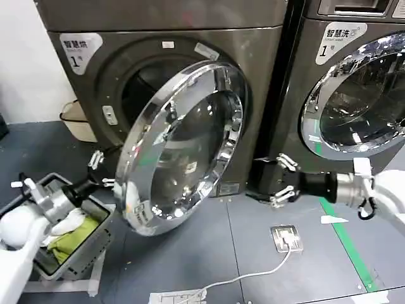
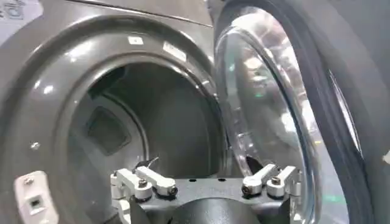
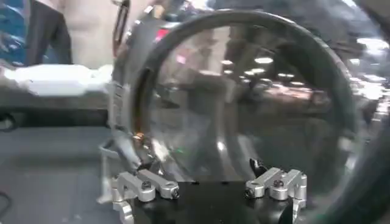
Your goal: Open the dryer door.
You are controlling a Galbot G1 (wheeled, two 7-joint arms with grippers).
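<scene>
Two wide-open grippers flank one half-swung dryer door (image 1: 183, 149): left gripper (image 1: 101, 171) beside its free rim, right gripper (image 1: 278, 182) near its hinge side.

A laundry room, by our reading.
We see two front-loading machines (image 1: 190, 95) (image 1: 354, 82) side by side and a basket of clothes (image 1: 69, 237) on the grey floor (image 1: 209, 253).

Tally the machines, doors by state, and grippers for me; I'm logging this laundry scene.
Machines: 2, dryer and washer
Open doors: 1, dryer door
Closed doors: 1, washer door
Grippers: 2, left gripper, right gripper, both open
Total: 6
</scene>
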